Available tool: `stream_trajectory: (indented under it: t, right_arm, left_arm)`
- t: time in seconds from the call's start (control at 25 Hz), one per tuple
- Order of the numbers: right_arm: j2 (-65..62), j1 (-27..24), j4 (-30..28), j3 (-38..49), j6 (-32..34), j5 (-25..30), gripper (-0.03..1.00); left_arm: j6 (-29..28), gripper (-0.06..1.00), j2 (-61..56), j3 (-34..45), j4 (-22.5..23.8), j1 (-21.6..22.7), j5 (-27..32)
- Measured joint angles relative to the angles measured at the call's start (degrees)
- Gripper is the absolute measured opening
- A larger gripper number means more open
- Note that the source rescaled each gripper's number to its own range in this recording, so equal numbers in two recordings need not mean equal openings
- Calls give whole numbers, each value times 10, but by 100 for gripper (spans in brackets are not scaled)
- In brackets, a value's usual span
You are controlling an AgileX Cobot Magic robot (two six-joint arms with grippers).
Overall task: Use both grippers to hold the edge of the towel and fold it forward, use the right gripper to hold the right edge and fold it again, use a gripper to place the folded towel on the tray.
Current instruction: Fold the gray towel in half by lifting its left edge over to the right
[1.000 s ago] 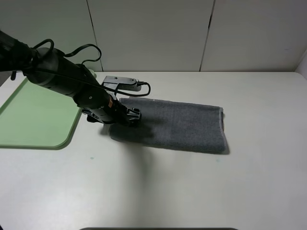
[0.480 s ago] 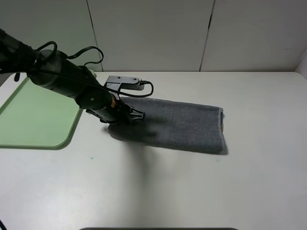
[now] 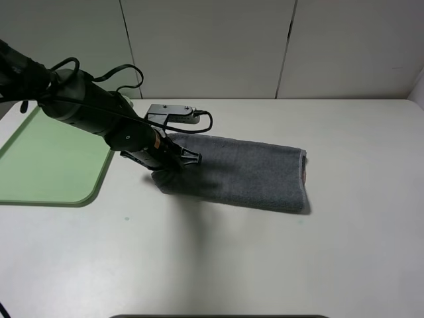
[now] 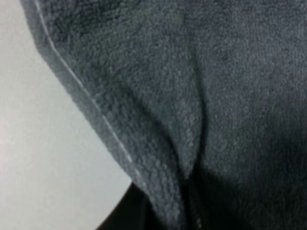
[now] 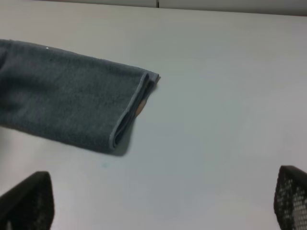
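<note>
Towel (image 3: 252, 175) mid-frame: looked soft, limp, light. Found left claw (image 3: 173, 161) clamped on its bunched left end, a fair hold. Saw right claw (image 5: 158, 201) apart, empty.

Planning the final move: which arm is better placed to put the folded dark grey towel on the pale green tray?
Left. The left gripper pinches the dark grey terry towel at the end nearest the pale green plastic tray; the right gripper hangs open, away from it.

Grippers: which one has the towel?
The left gripper, closed on the end of the towel nearest the tray. The right gripper hangs open, touching nothing.
</note>
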Motion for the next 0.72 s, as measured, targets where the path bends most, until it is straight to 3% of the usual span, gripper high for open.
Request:
stream_trajectory:
  t: [0.72]
  right_arm:
    - [0, 0, 0, 0, 0, 0, 100]
  left_arm:
    - [25, 8, -133, 1, 18, 9, 185]
